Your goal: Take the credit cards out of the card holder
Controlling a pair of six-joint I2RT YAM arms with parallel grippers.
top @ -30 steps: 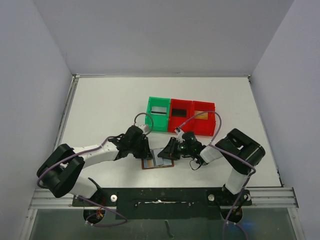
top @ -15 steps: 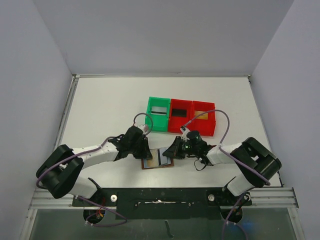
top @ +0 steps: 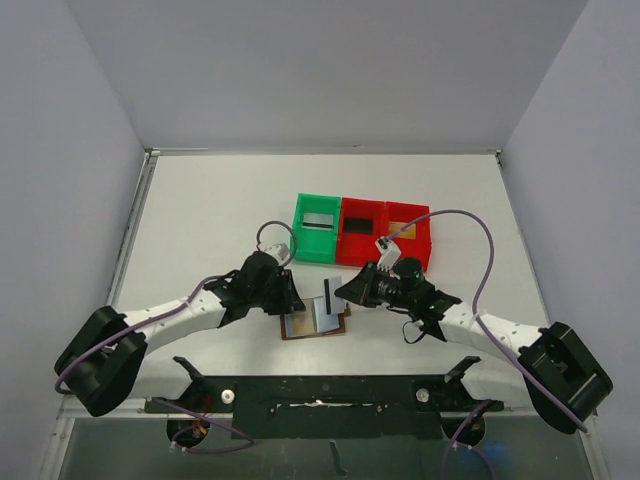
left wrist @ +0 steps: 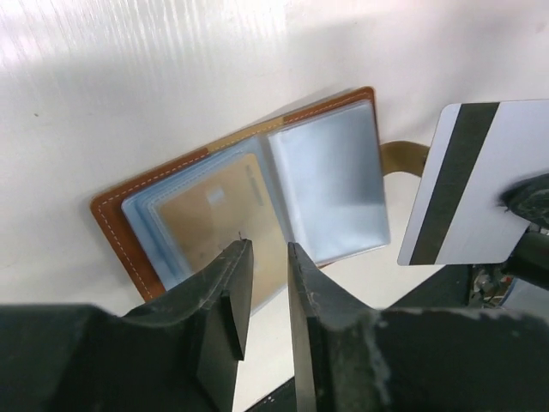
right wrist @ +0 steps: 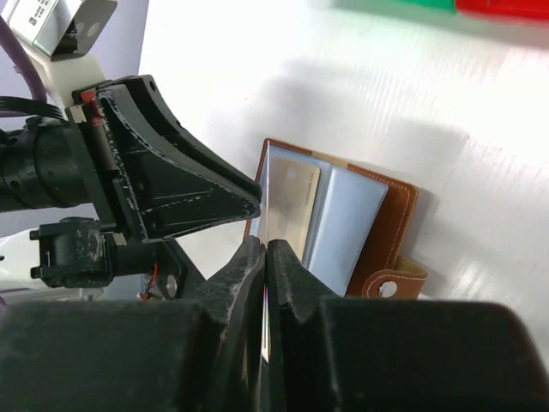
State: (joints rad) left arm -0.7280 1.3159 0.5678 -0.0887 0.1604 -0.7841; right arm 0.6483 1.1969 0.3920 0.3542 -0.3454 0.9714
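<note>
The brown card holder (top: 300, 328) lies open on the table, its clear sleeves facing up (left wrist: 330, 176). A golden card (left wrist: 210, 215) sits inside its left sleeve. My right gripper (top: 342, 294) is shut on a pale grey credit card with a black stripe (left wrist: 480, 193), held on edge just above the card holder's right half. In the right wrist view that card (right wrist: 264, 326) shows edge-on between the closed fingers (right wrist: 265, 245). My left gripper (left wrist: 268, 257) hovers over the card holder's left half, jaws slightly apart with nothing between them.
A green tray (top: 300, 225) and two red trays (top: 345, 250) (top: 428, 240) stand in a row behind the card holder, each with a small flat shape inside. The left gripper (right wrist: 171, 184) is close to my right fingers.
The right gripper has drawn the grey card out of the card holder and raised it on edge. The left jaws have parted a little. The right arm has stretched out to the right.
</note>
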